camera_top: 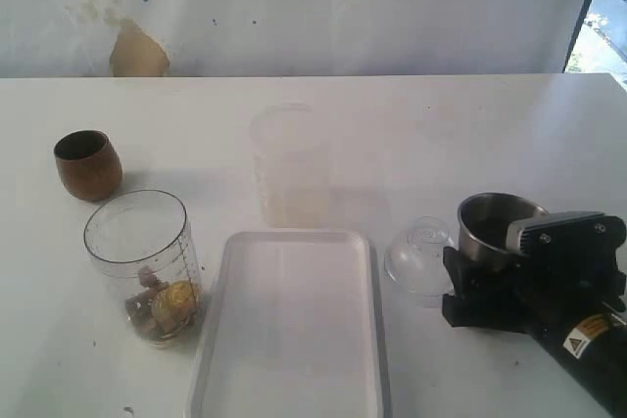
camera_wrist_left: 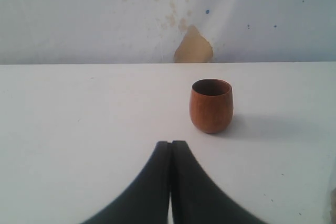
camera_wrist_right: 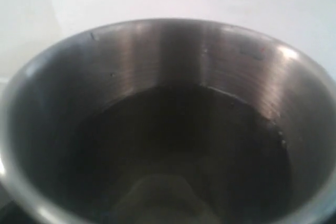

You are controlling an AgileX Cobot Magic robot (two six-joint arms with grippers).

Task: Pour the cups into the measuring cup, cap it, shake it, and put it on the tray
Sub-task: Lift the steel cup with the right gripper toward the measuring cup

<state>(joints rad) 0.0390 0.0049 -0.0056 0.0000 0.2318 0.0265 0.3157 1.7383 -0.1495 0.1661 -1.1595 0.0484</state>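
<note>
Right gripper point(camera_top: 514, 266) against the steel tumbler point(camera_top: 495, 225) near the table's point(camera_top: 441, 124) right edge, grip unclear; left gripper point(camera_wrist_left: 170, 148) pinched together, empty, wooden cup point(camera_wrist_left: 211, 105) ahead.

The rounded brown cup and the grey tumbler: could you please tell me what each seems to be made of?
Brown cup: probably wood, matte to satin, judging by its warm reddish-brown surface with faint grain. Tumbler: likely brushed steel, given its grey sheen and fine circular lines inside.
</note>
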